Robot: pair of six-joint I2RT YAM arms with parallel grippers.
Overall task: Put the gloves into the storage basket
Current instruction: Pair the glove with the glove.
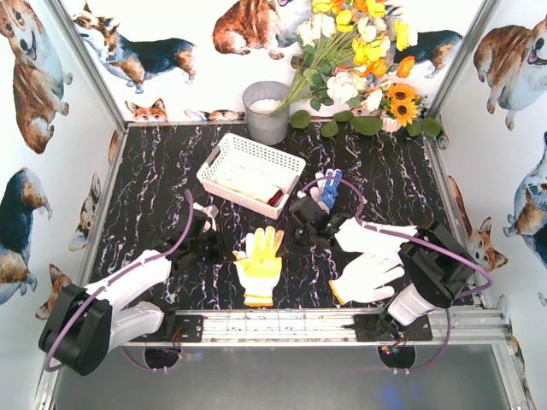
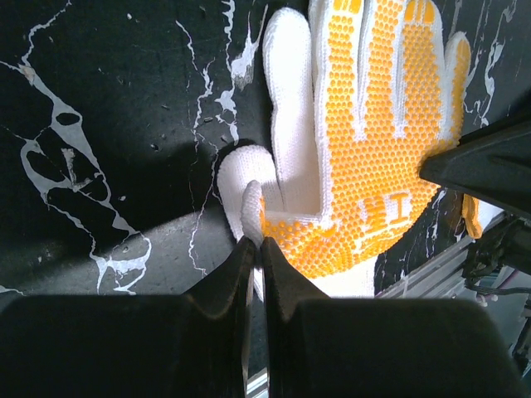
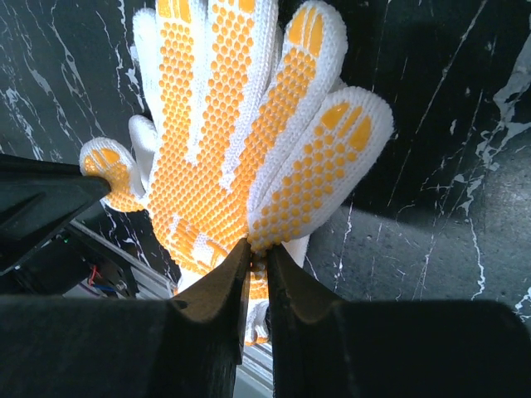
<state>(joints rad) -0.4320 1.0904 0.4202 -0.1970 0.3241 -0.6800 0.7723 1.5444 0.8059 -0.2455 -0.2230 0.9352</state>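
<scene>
A yellow-dotted white glove lies spread palm up at the front middle of the black marble table. My left gripper is shut on its thumb. My right gripper is shut on its little-finger edge. The same glove fills the left wrist view and the right wrist view. The white lattice storage basket stands behind it and holds cream gloves. Two white gloves with orange cuffs lie at the right. A blue-palmed glove lies right of the basket.
A round grey bucket and a bunch of artificial flowers stand at the back wall. The metal rail with the arm bases runs along the near edge. Printed walls close in both sides.
</scene>
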